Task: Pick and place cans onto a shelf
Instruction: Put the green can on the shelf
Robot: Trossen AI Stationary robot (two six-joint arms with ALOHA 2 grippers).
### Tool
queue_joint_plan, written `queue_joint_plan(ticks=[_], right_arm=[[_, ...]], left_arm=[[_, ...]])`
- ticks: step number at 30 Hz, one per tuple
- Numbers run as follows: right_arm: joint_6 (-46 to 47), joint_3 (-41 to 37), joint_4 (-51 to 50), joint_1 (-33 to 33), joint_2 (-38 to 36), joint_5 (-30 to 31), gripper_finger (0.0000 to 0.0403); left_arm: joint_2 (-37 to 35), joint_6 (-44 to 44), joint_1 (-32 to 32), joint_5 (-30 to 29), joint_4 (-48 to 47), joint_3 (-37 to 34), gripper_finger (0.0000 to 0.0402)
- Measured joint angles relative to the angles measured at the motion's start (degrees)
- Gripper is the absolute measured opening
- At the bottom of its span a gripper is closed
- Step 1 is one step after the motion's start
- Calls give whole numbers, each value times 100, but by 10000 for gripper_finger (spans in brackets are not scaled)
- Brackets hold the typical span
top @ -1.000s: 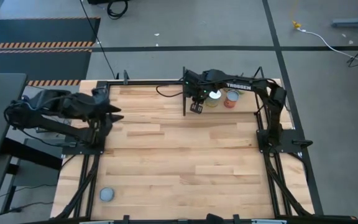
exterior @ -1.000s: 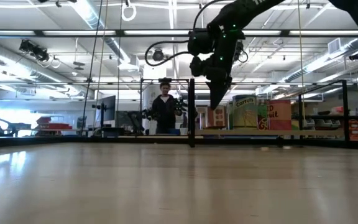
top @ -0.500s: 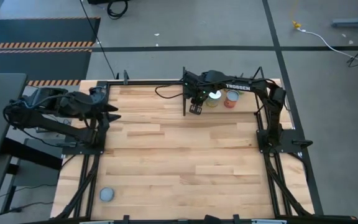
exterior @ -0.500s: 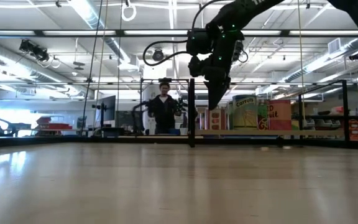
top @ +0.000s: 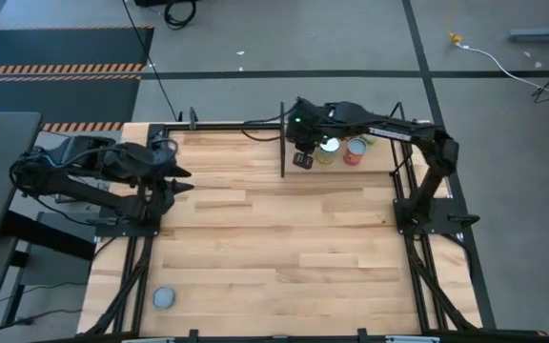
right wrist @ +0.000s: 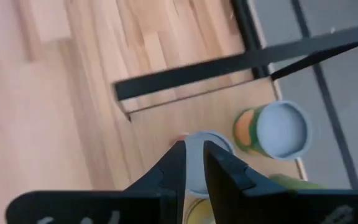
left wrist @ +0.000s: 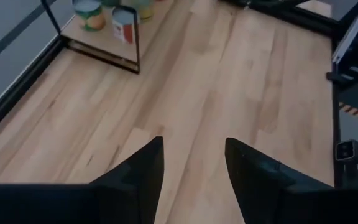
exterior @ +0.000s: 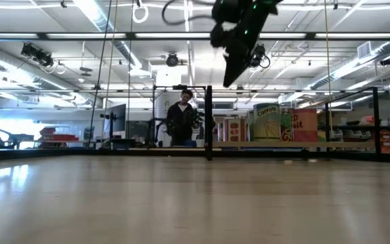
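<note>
Nearby, one can lies well apart.

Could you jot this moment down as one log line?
right claw: empty, above shelf cans | left claw: open, waiting | one can on table

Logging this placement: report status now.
Right end effector above the shelf, nearly shut, holding nothing. Left end effector open, waiting at table's left. One can on the near left table. Nothing blocking.
</note>
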Motion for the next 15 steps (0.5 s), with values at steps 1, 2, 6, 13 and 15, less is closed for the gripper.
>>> queue_joint_plan(ticks=[1, 2, 6, 13, 15], right_arm=[[15, 0, -5, 48, -122, 14, 61], [43, 0, -13, 110, -248, 19, 61], [-29, 0, 18, 528, -699, -429, 56], [193, 0, 49, 1785, -1095, -23, 23], [331, 0, 53, 2100, -1130, 260, 12]], left_arm=[[40, -8, 0, 8, -23, 0, 176], [85, -60, 0, 24, -30, -10, 176], [105, -545, -249, 415, -113, -432, 174], [139, -2261, -1341, 1649, -85, -1974, 171], [253, -2719, -1682, 2031, -14, -2293, 171]])
